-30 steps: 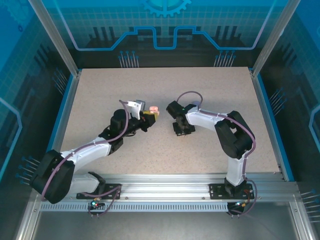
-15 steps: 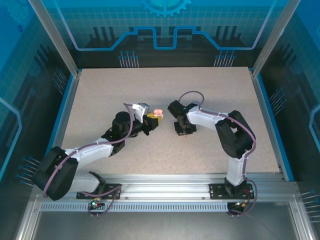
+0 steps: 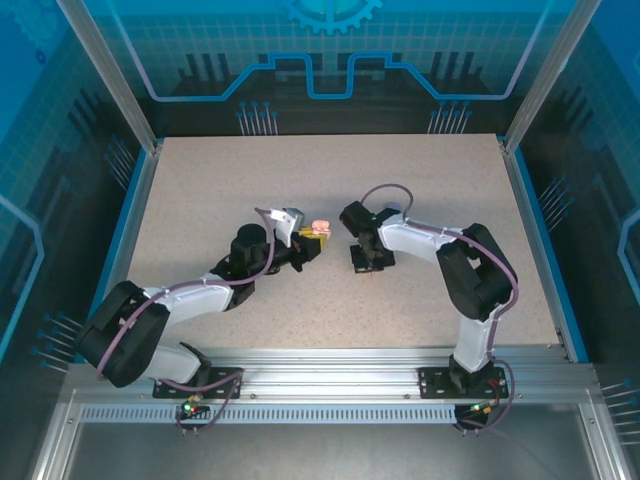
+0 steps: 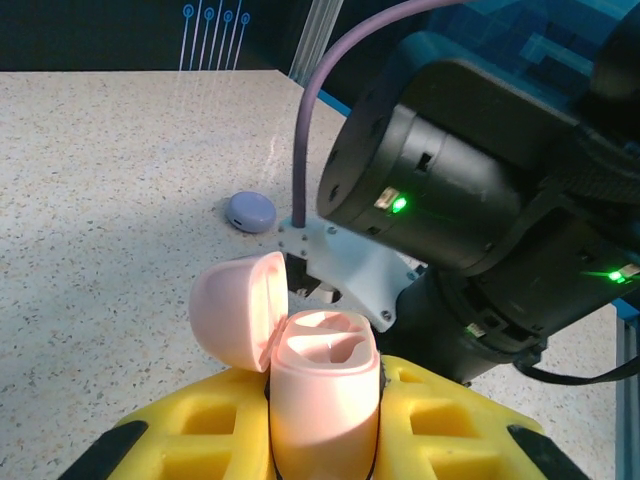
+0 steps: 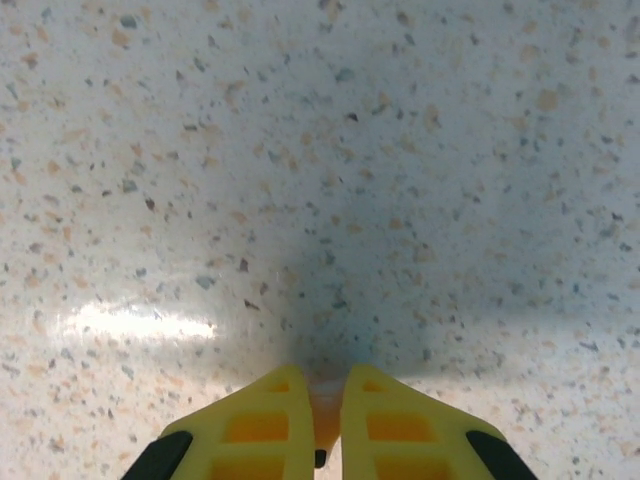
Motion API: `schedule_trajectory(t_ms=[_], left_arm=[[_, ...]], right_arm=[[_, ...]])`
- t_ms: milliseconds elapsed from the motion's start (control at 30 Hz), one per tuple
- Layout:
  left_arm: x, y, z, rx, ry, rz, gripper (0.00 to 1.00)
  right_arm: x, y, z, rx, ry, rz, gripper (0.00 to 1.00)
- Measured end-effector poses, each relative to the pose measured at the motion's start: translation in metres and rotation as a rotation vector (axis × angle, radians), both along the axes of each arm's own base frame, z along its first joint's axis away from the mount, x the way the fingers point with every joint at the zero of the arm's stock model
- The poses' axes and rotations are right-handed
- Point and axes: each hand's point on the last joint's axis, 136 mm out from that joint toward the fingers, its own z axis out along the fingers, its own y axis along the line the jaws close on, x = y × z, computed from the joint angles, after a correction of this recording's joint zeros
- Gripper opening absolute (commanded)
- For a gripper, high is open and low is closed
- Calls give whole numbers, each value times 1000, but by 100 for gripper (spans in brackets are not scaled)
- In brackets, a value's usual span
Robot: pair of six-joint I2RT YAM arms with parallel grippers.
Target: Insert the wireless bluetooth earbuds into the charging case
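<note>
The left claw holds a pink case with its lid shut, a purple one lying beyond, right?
No: the left wrist view shows the pink case in the left gripper with its lid open. The purple case does lie beyond.

The open charging case (image 4: 325,385) stands upright between the fingers of the left gripper (image 4: 325,445), its lid (image 4: 232,310) hinged over to the left in the wrist view. Behind it, 1 closed case (image 4: 250,211) lies on the table (image 4: 90,230), with the right arm (image 4: 470,190) just right of both. The right gripper (image 5: 325,440) points down close above the table, 1 earbud (image 5: 325,412) between its fingers.
</note>
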Motion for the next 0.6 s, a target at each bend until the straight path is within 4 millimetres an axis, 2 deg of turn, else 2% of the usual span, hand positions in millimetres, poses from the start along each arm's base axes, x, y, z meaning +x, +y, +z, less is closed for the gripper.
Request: schedule_trajectory(t_ms=[267,600], left_arm=[[3,-7,-11,23,-35,-29,0],[-3,-16,0,28,-138,-99,0]], right_arm=[[10,3,40,87,-106,-13,6],[20,-6,116,206,-293,-35,6]])
